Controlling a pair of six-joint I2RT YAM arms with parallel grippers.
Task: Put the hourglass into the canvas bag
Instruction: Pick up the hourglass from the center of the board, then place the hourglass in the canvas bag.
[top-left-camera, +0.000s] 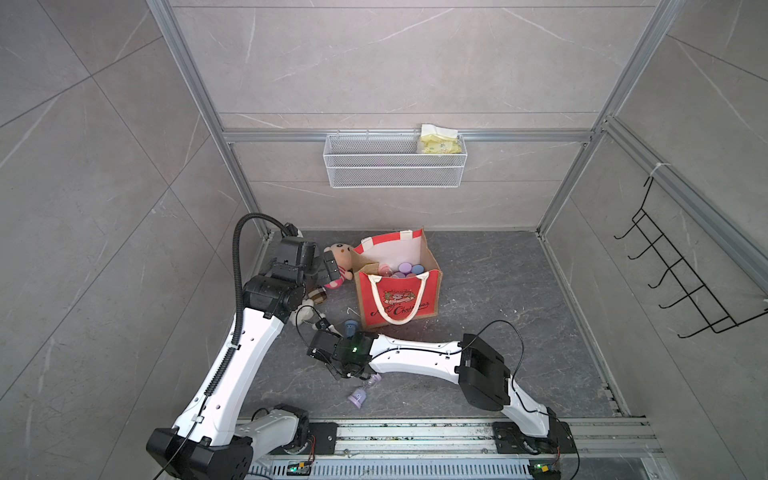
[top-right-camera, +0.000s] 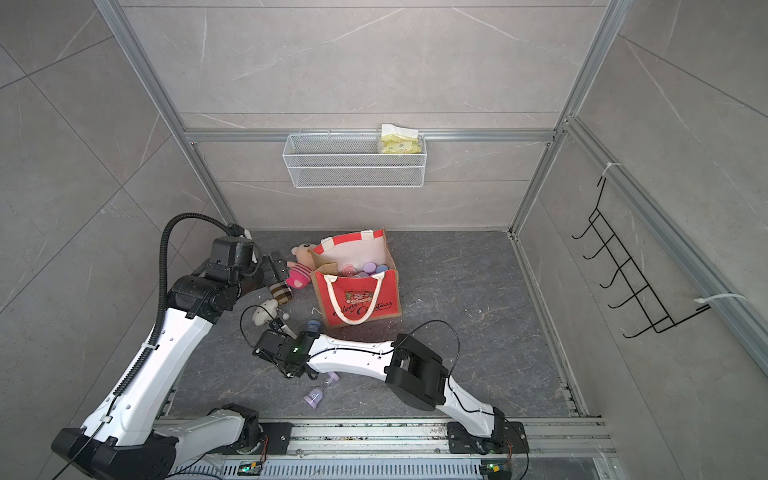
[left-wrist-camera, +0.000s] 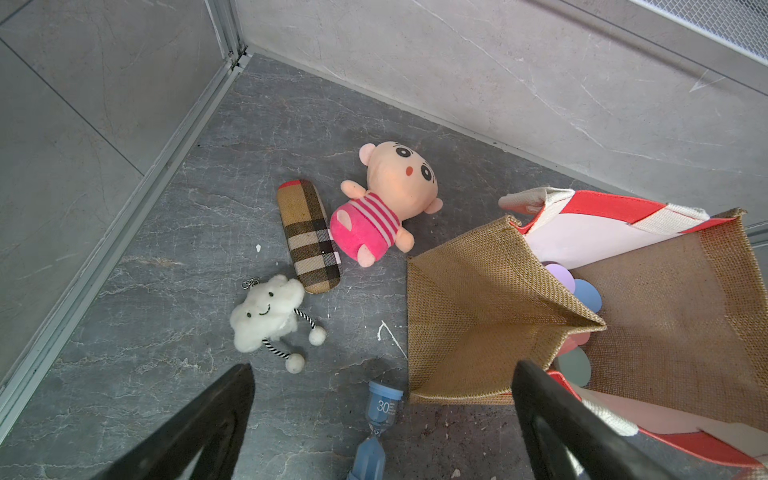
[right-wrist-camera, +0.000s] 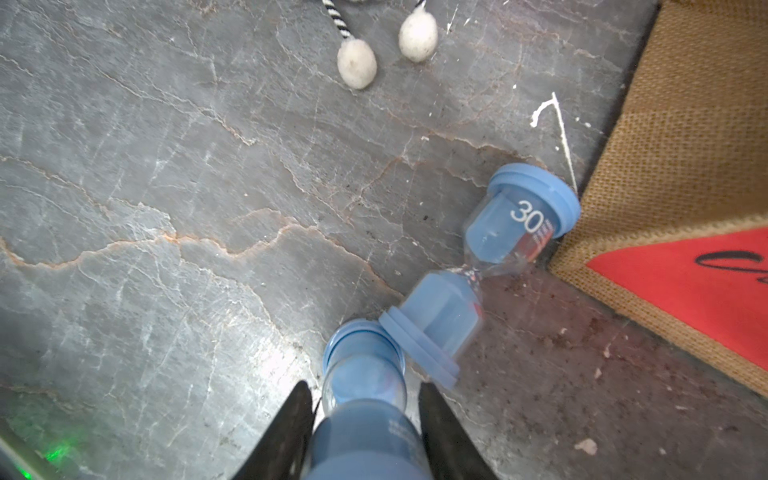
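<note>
My right gripper (right-wrist-camera: 365, 390) is shut on a blue hourglass (right-wrist-camera: 365, 374) low over the dark floor, its fingers pressing both sides of the glass. A second blue hourglass (right-wrist-camera: 498, 257), marked 30, lies at the front left corner of the canvas bag (top-left-camera: 397, 299), its end touching the held one. The bag stands open, red front toward me, with several coloured hourglass ends (top-left-camera: 401, 270) inside. A purple hourglass (top-left-camera: 361, 395) lies near the front, partly under my right arm. My left gripper (left-wrist-camera: 382, 370) hangs open above the floor left of the bag.
A pink plush doll (left-wrist-camera: 386, 199), a plaid case (left-wrist-camera: 309, 237) and a white cloud plush (left-wrist-camera: 266, 313) lie left of the bag. A white wire basket (top-left-camera: 395, 160) holding a yellow packet hangs on the back wall. A black hook rack (top-left-camera: 685, 274) is on the right wall.
</note>
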